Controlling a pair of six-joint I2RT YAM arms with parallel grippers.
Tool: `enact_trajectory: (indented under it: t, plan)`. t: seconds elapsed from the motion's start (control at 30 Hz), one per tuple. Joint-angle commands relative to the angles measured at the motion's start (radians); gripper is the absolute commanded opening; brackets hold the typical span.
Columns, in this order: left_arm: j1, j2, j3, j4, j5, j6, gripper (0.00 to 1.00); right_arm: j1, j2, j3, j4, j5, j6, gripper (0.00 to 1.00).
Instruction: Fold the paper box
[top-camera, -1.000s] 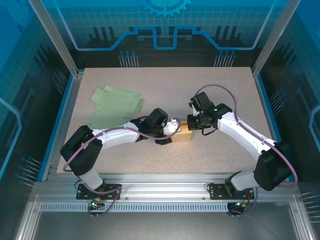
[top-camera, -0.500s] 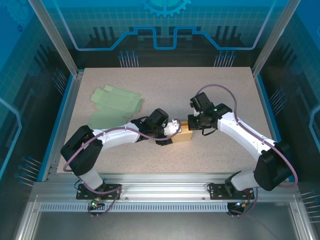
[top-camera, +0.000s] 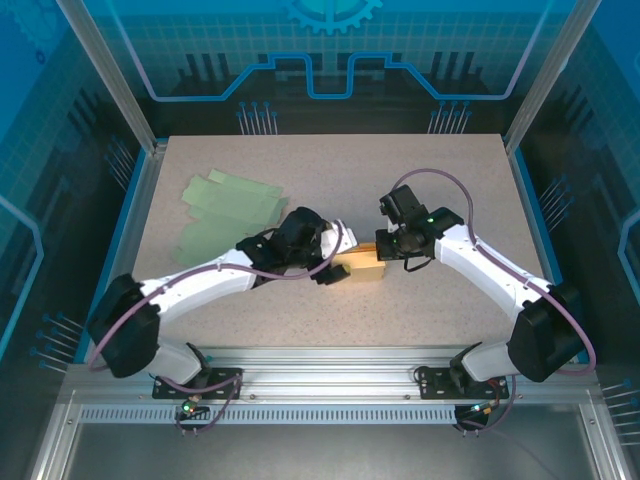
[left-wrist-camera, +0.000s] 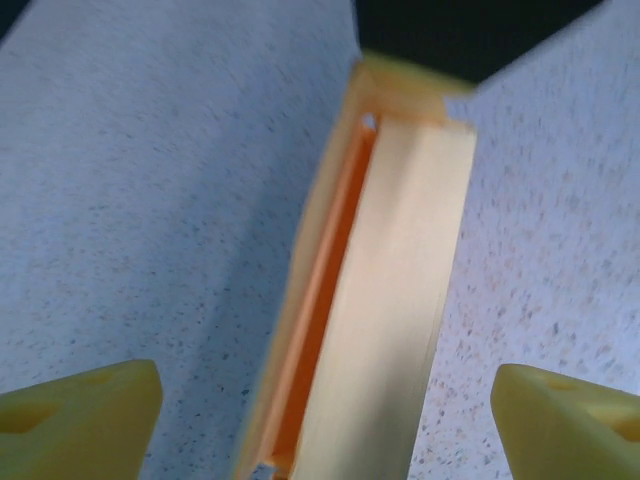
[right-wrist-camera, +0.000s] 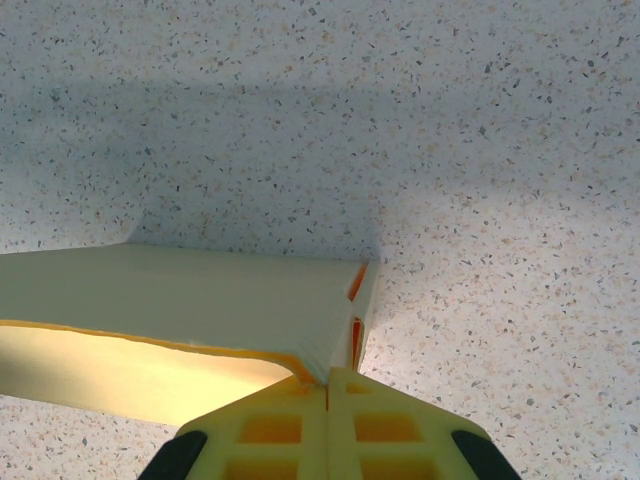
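**Fig.: box-folding, mid-step.** I see the paper box (top-camera: 362, 266) lying near the ctr of the table (top-camera: 450, 170), btwn the two arms. It is yellow card, part-formed. On the left wrist cam a long slot along the box (left-wrist-camera: 390, 300) stands open, w/ the orange inner face showing.

(a) right gripper (top-camera: 386, 248): jaws pressed together on the box's end wall, at a corner. The right wrist cam shows the thin card edge nipped btwn the pads.

(b) left gripper (top-camera: 335, 262): spread wide, holding nothing. Its fingertips (left-wrist-camera: 80, 420) stand either side of the box, clear of the card.

(c) green sheets (top-camera: 228, 208): lying flat at the table's far left, well apart from the work.

**Handling, my read:** v. light, thin card, stiff only along its creases. Walls will likely bow under a squeeze, and the box should slide on the speckled top if pushed w/o an anchor. I'd use the right-side pinch as that anchor. I'd take the loose panel close to its crease w/ the left, closing gently, since a hard grip could dent or tear it.
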Motion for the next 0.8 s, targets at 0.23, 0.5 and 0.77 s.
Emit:
enact_trajectory:
  t: [0.23,0.5,0.77]
  plan:
    - [0.025,-0.073,0.125,-0.368,-0.190,-0.343,0.71,0.017,-0.022,0.023,-0.042,0.018,0.009,0.08]
    - [0.056,-0.019,0.125,-0.401,-0.226,-0.349,0.61,0.024,-0.023,0.023,-0.044,0.017,0.010,0.08]
    - [0.081,0.040,0.158,-0.368,-0.203,-0.331,0.57,0.025,-0.021,0.022,-0.040,0.017,0.010,0.08]
